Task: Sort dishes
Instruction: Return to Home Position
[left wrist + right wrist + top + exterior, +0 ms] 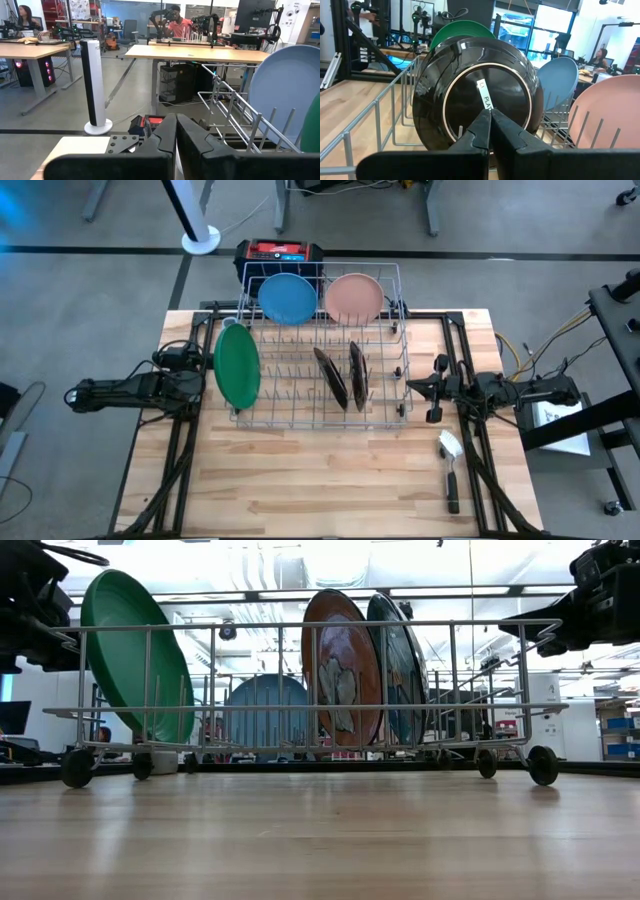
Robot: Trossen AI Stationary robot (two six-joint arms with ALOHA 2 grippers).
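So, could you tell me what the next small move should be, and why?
Probably just retract both grippers to rest: left gripper and right gripper are shut, empty, beside the wire rack, which already holds the green plate, blue plate, pink plate and both brown plates.

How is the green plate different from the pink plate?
The green plate stands at the left end of the rack, while the pink plate stands along its far side. The green plate looks a bit bigger than the pink plate. The green plate is a strong, dark colour and the pink plate is pale. Both are round and stand on edge in the rack.
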